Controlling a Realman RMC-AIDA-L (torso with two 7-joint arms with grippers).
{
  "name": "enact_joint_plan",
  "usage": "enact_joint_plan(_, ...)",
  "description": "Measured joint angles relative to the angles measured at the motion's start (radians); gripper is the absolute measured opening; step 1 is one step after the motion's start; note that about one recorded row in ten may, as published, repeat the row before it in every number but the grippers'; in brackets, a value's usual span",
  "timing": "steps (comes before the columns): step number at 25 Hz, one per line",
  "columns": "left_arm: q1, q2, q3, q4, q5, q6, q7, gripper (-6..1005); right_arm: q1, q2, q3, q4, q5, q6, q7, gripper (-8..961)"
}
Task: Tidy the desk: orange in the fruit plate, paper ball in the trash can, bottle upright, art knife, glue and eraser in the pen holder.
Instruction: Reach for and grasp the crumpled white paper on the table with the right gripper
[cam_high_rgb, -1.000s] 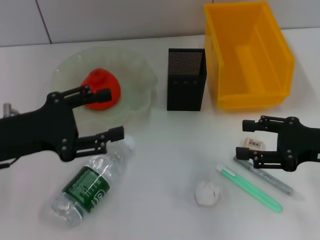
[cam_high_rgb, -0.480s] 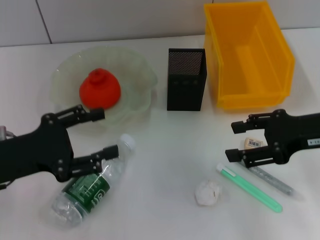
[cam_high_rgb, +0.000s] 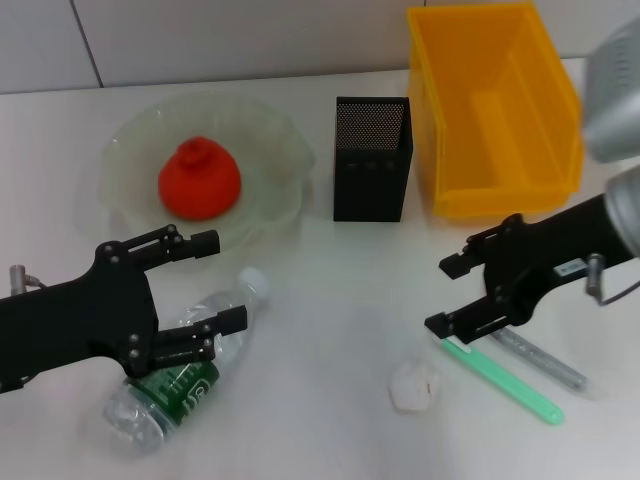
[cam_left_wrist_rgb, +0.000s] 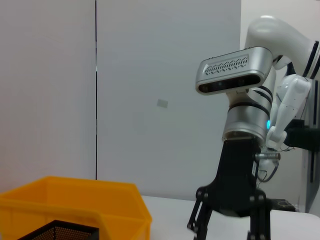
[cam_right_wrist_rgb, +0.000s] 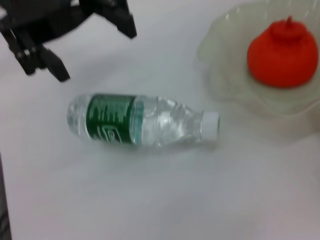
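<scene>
Because the bottle (cam_high_rgb: 180, 375) lies on its side at seven o'clock from the fruit plate (cam_high_rgb: 270, 135), the left gripper (cam_high_rgb: 208, 282), wide open and empty above it, could roll it; the right gripper (cam_high_rgb: 445, 295) hovers open.

The head camera looks steeply down on the black square mesh pen holder (cam_high_rgb: 371, 158) at mid-desk. The left wrist camera sits low, level, facing the wall and the right arm. The right wrist camera looks down, sharing the clear plastic bottle (cam_right_wrist_rgb: 142, 121) (cam_high_rgb: 180, 365) with the head view.
</scene>
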Motion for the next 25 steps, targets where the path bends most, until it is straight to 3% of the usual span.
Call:
enact_joint_plan(8,0.001,-0.002,0.0,0.0,0.0,0.007,-0.01,791,0.026,0.004,-0.285,-0.066,-0.205,0.086,0.117,768)
enact_joint_plan(25,0.012,-0.005,-0.005,-0.014,-0.002,-0.001,-0.011,791,0.032,0.008,-0.455,-0.063,-0.223,0.134,0.195,741)
